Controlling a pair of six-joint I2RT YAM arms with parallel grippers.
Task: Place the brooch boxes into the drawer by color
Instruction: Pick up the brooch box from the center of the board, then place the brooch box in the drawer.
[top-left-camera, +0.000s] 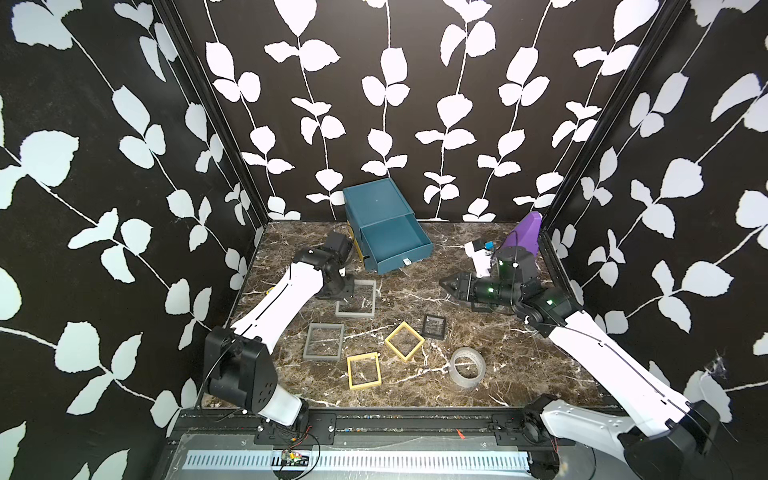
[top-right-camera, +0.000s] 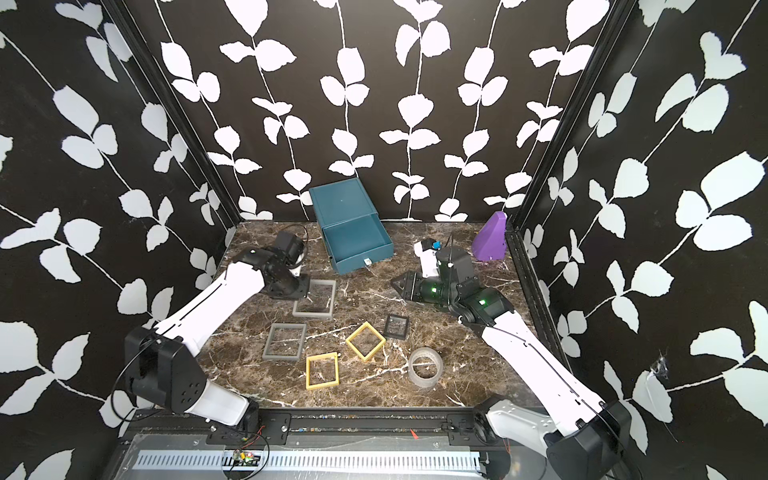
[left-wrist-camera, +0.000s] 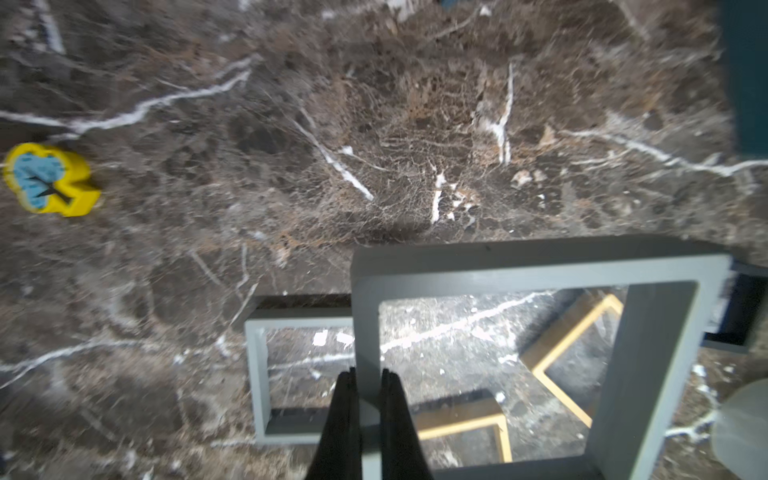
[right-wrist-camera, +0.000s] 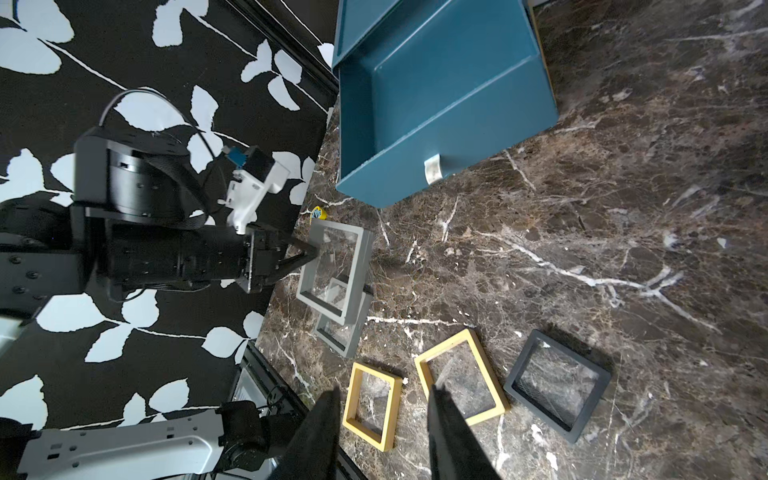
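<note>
- The left gripper (left-wrist-camera: 368, 372) is clamping one edge of a grey box (left-wrist-camera: 519, 266), which appears to be hanging tilted, clear of the table (top-left-camera: 519, 361) and near the drawer (top-left-camera: 395, 261).
- The top drawer is standing pulled out, showing a bare floor. No box is lying inside, so sorting is only beginning.
- The other grey box (top-left-camera: 324, 341), a yellow box (top-left-camera: 364, 370), a second yellow box (top-left-camera: 404, 340) and a black box (top-left-camera: 433, 327) are lying flat on the table, apart from the drawer.
- A dark frame (top-left-camera: 478, 309) is showing under the right arm; it may be the sixth box.
- The right gripper (top-left-camera: 444, 285) is hovering with jaws partly apart, gripping nothing.
- By my judgement, all six placings are remaining.
</note>
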